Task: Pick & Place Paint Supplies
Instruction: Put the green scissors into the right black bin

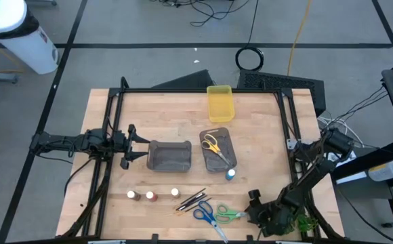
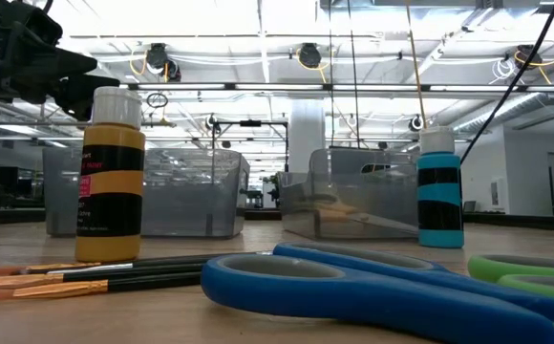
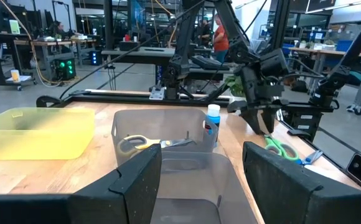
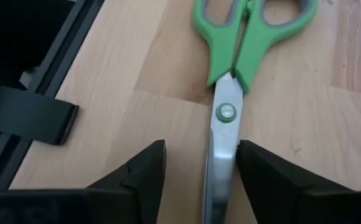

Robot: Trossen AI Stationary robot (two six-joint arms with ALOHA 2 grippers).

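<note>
Right gripper [image 4: 199, 171]: lower right of high view, fingers spread around green scissors [image 4: 230, 93] blades.
Left gripper [image 3: 199, 180]: left of centre, released, beside grey bin [image 1: 169, 155].

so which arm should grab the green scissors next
Right. Its open gripper already straddles the green scissors blade, while the left gripper waits across the table beside the grey bin.

Surface: wooden table [image 1: 176, 115]
On it: yellow bin [image 1: 219, 104], two grey bins [image 1: 169, 155], pots [image 1: 152, 196], brushes [image 1: 191, 200], blue scissors [image 1: 209, 218], green scissors [image 1: 229, 215]
</note>
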